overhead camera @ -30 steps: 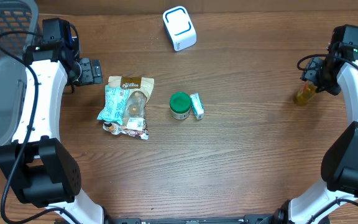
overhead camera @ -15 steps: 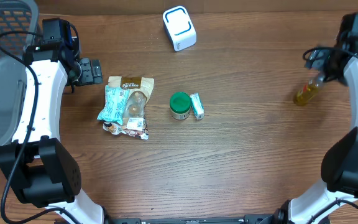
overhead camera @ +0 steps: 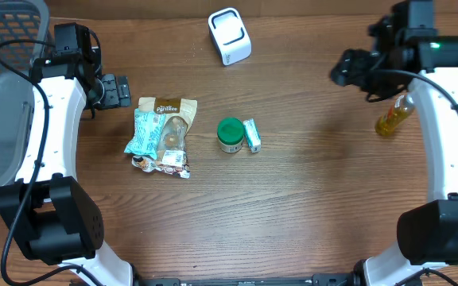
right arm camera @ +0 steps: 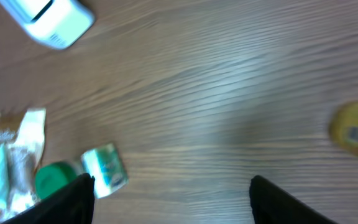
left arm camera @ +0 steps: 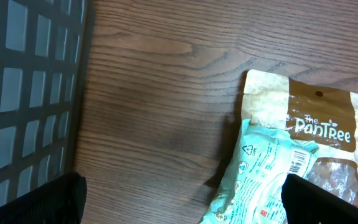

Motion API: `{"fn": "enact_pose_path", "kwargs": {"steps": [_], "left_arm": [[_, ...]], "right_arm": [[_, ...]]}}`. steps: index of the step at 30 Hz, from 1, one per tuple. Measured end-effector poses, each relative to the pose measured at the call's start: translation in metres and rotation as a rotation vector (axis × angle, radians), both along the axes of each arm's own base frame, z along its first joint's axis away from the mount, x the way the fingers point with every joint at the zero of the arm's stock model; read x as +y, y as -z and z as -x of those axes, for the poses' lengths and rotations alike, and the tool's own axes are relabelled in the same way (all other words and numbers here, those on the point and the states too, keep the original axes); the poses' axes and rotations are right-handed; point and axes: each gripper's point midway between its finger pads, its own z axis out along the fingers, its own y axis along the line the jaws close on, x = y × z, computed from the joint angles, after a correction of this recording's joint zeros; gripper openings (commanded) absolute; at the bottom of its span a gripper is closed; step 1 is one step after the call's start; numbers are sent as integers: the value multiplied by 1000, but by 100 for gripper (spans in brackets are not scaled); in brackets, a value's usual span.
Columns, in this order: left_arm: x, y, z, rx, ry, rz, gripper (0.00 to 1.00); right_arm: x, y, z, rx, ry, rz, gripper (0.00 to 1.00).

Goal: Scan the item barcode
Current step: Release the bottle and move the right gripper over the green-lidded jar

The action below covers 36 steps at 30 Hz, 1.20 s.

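Right gripper (overhead camera: 344, 70): jaws stood apart, empty, hung right of scanner (overhead camera: 229, 36).
Left gripper (overhead camera: 124, 90): jaws apart, empty, beside pouches (overhead camera: 161, 131).
Item: jar (overhead camera: 230, 133) seemed likeliest; mid-table, untouched.
Technique: grip sides, leave barcode facing scanner.

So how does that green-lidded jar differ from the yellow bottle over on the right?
The green-lidded jar is squat and stands upright, lid facing up; the yellow bottle is slim and seems to stand upright too. The jar sits mid-table right beside a small mint-green box; the bottle stands alone toward the right side. Both rest on the wooden table.
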Motion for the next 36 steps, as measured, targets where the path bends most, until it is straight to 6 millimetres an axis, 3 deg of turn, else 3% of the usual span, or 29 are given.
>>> {"fn": "enact_pose_path", "kwargs": {"steps": [3,8,16,24,31,36], "left_arm": [[0,0,0,0,0,0,100],[0,0,0,0,0,0,100],[0,0,0,0,0,0,100],[0,0,0,0,0,0,99],[0,0,0,0,0,0,100],[0,0,0,0,0,0,100]], "right_arm": [[26,11,9,35,-67,-5,55],[78,41,24,76,-196,-10,31],[142,76,31,22,-327,-31,37],[177,99,39,-2,-344,-67,36],[194,111,44,-17,-343,-94,5],[198,108,38,-47,-340,-102,4]]}}
